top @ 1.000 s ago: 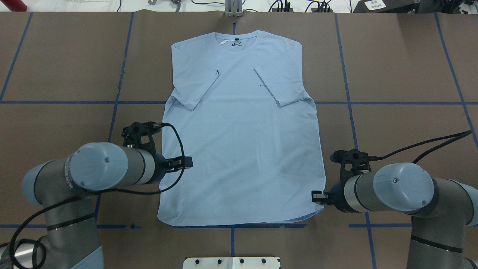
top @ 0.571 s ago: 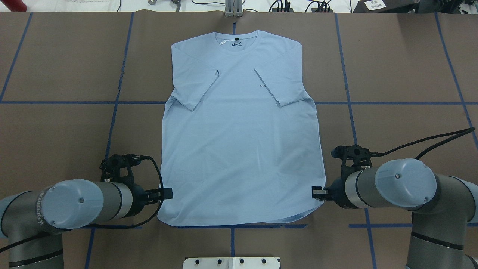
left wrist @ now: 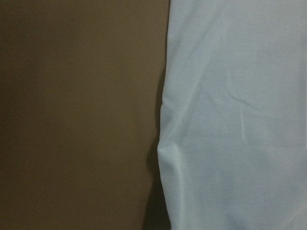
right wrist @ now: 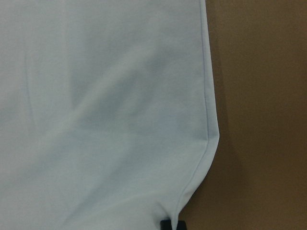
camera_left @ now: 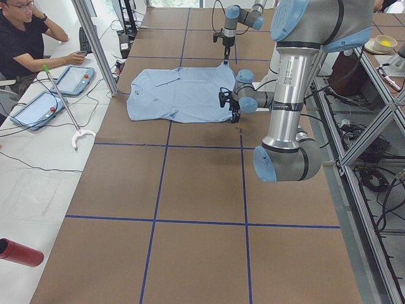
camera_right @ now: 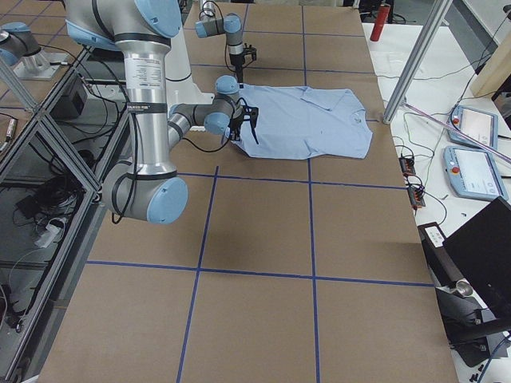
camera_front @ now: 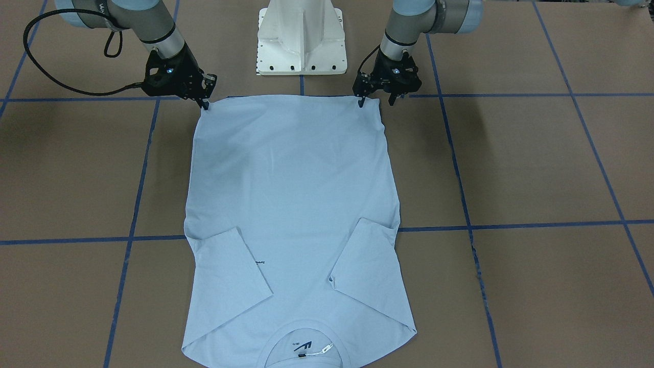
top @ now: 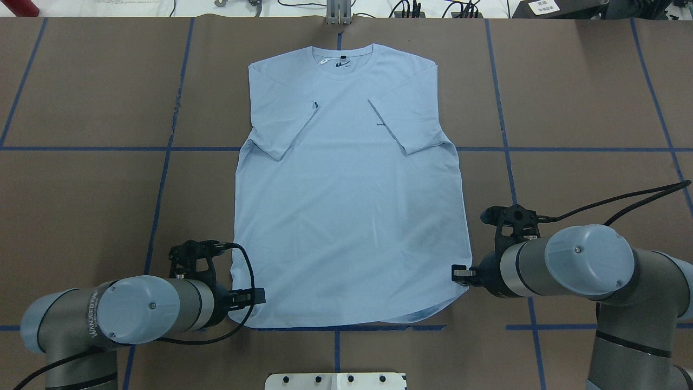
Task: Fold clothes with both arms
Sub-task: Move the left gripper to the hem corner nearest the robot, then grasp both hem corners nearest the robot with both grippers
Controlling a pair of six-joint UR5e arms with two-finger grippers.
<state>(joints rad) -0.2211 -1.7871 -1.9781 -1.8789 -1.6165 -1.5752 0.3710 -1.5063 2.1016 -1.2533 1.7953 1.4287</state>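
The light blue T-shirt [top: 349, 206] lies flat on the brown table, collar at the far end, both sleeves folded in over the chest; it also shows in the front view [camera_front: 291, 204]. My left gripper [camera_front: 376, 102] is open, its two fingers astride the hem corner on my left, low at the table. My right gripper [camera_front: 204, 104] is at the other hem corner and pinches it. The right wrist view shows the curved corner of the shirt [right wrist: 105, 105] and two dark fingertips pinching its edge. The left wrist view shows only the shirt's side edge [left wrist: 240, 115] on brown table.
The white pedestal base [camera_front: 301, 41] stands just behind the hem. Blue tape lines [top: 162, 179] grid the brown table. In the left side view an operator [camera_left: 25, 38] sits beside tablets [camera_left: 73, 79], and a red cylinder [camera_left: 19, 252] lies off the table.
My left arm pulled back from the shirt's side edge toward the robot, then moved in to the near hem corner. My right gripper crept slightly forward along the hem edge. The shirt has not moved.
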